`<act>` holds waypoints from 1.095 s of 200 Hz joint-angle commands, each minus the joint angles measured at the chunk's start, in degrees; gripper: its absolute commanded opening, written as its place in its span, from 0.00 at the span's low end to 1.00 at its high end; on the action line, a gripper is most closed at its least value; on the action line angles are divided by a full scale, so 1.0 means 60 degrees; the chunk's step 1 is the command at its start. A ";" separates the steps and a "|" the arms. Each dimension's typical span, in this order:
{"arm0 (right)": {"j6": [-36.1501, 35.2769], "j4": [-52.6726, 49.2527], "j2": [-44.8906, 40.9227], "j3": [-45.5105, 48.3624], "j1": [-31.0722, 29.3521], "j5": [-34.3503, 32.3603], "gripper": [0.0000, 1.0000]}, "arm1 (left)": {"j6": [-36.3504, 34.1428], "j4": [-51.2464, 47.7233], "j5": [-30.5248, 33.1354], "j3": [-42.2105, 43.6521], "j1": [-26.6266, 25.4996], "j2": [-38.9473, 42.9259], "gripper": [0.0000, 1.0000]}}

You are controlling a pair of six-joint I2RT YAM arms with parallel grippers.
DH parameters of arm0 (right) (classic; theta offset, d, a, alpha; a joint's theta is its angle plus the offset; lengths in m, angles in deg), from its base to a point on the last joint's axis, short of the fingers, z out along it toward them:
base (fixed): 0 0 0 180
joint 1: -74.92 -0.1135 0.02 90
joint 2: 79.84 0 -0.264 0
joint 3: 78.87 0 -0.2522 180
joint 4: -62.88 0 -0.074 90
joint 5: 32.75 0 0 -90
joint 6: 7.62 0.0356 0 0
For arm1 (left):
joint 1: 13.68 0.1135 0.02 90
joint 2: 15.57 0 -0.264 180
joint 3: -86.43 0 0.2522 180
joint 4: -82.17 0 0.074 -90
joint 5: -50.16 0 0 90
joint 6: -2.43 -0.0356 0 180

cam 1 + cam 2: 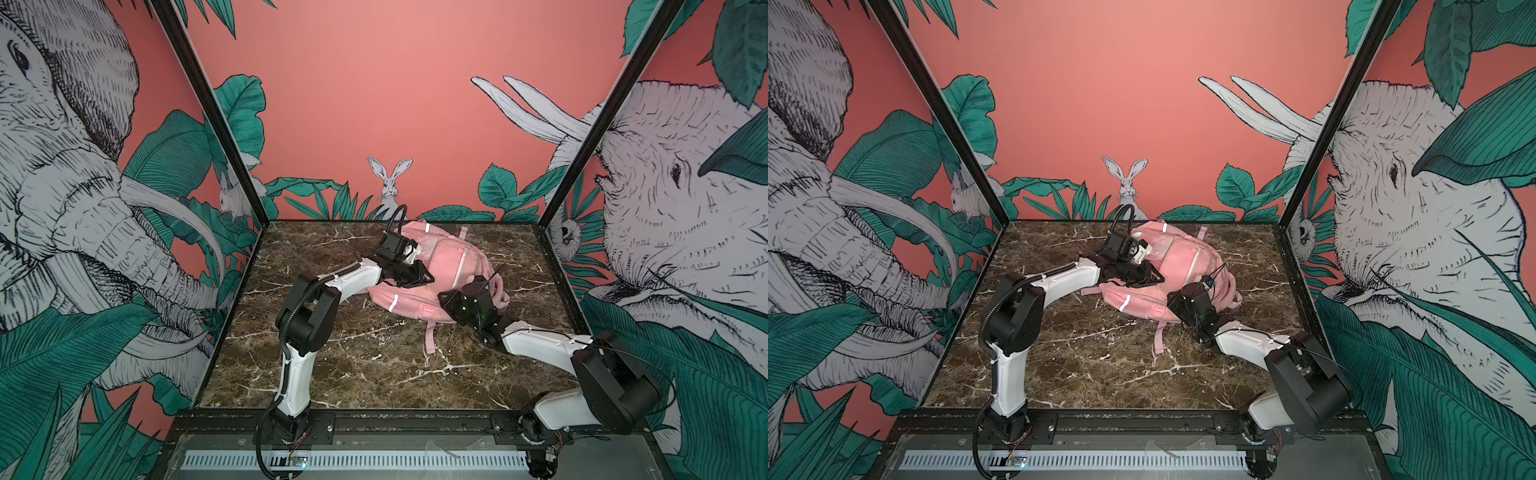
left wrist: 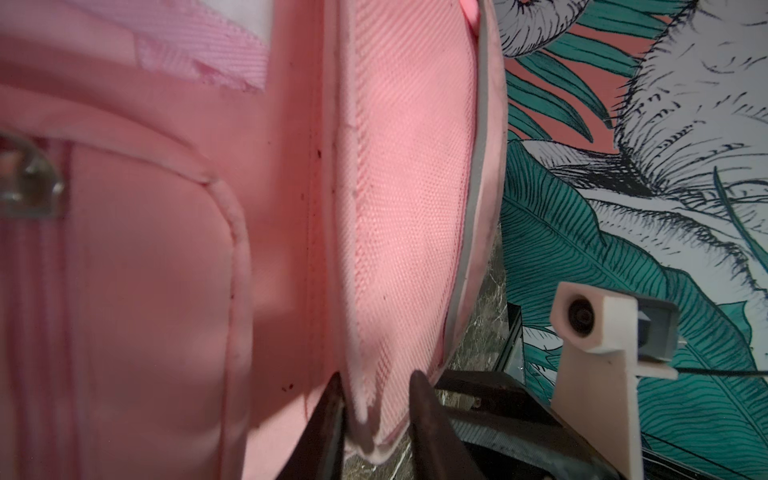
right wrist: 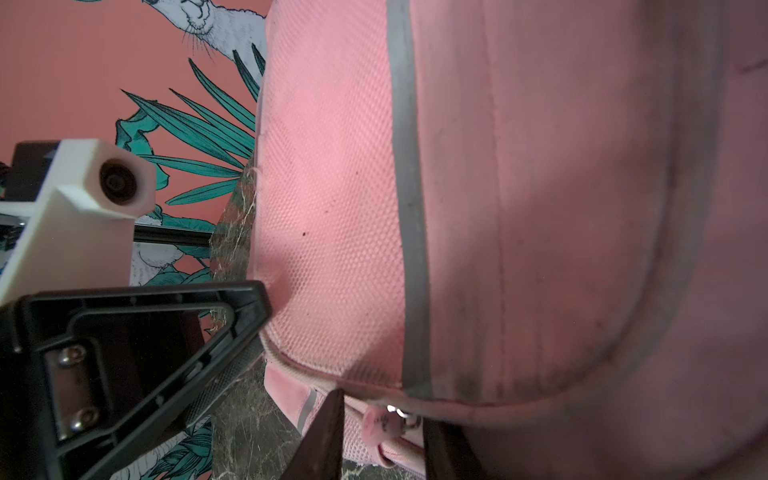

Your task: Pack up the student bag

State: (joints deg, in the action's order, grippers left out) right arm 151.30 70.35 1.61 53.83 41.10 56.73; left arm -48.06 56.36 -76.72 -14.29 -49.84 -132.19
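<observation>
Top views show the pink student bag [image 1: 441, 249] slumped, apparently zipped.

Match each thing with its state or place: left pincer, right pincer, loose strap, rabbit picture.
Things: 1 left pincer; 2 right pincer; 3 loose strap; 4 rabbit picture.
States: A lying on the marble table; B open around the zip pull; C on the back wall; D shut on a fold of the student bag.
Pairs: 1-D, 2-B, 3-A, 4-C.
</observation>
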 commanded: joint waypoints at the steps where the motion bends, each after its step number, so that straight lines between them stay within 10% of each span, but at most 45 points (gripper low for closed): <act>1: 0.0145 0.0389 -0.0118 0.0242 -0.0208 0.0083 0.29 | 0.0067 0.0288 -0.0507 -0.0258 -0.0158 0.0056 0.28; 219: 0.0217 0.0068 0.0936 -0.0308 -0.0222 -0.0104 0.15 | -0.0136 0.0012 -0.0542 -0.0370 -0.0133 0.0099 0.29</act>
State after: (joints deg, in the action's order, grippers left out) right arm 152.86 74.88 6.95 53.15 39.85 55.97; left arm -47.95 56.38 -77.73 -14.61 -49.91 -132.63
